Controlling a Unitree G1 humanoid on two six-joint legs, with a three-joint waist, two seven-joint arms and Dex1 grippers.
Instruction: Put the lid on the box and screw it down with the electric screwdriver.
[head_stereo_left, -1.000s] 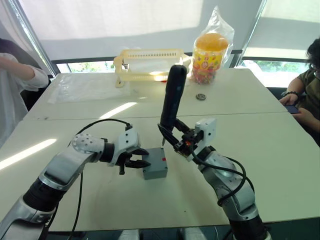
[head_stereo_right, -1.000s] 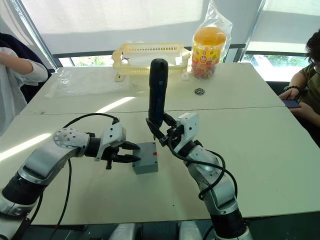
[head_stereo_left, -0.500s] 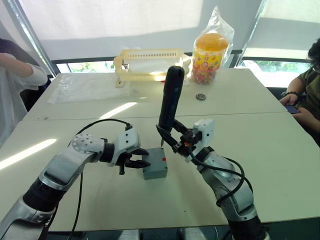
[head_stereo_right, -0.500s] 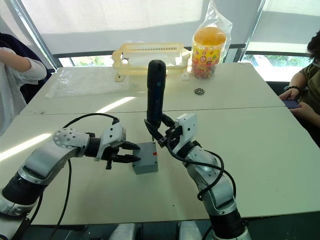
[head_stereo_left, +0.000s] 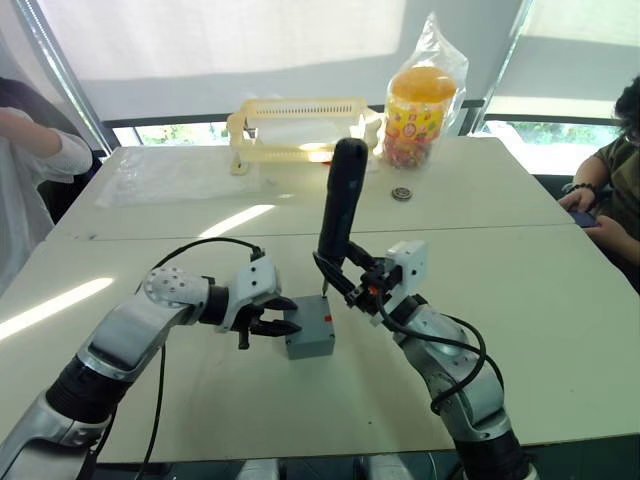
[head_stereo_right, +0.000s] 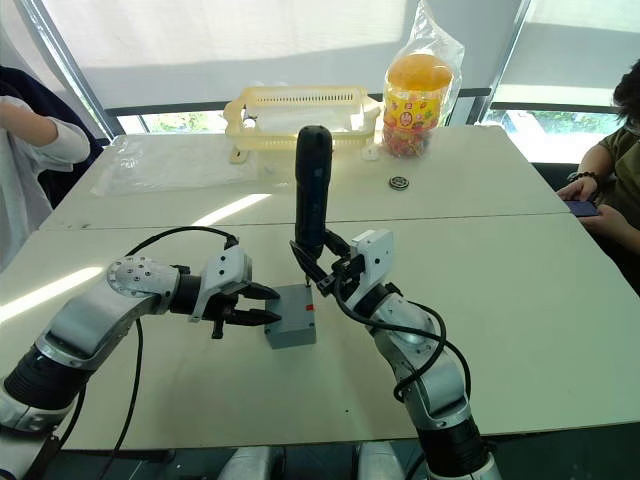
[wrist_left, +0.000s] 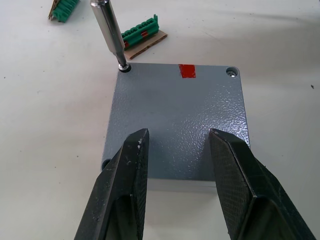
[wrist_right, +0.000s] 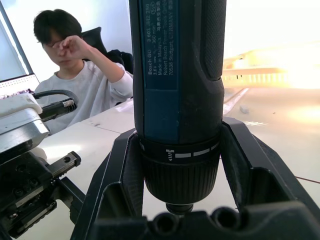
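The grey box (head_stereo_left: 310, 340) stands on the white table with the grey lid (wrist_left: 175, 120) lying flush on top, a red mark at one edge. My left gripper (head_stereo_left: 288, 315) is open, its two black fingers (wrist_left: 125, 185) reaching over the lid's near edge from the box's left. My right gripper (head_stereo_left: 345, 275) is shut on the black electric screwdriver (head_stereo_left: 340, 200), held nearly upright above the box. The metal bit (wrist_left: 109, 30) sits in a corner screw hole of the lid.
A yellow slotted basket (head_stereo_left: 295, 120), a bagged jar of sweets (head_stereo_left: 425, 100) and a small round part (head_stereo_left: 402, 193) are at the table's far side. Green connector pieces (wrist_left: 142, 37) lie just beyond the box. People sit at the left (head_stereo_left: 30, 150) and right (head_stereo_left: 610, 190) edges.
The screwdriver in my right gripper has shifted slightly left and down over the box. My left gripper and the box have stayed put.
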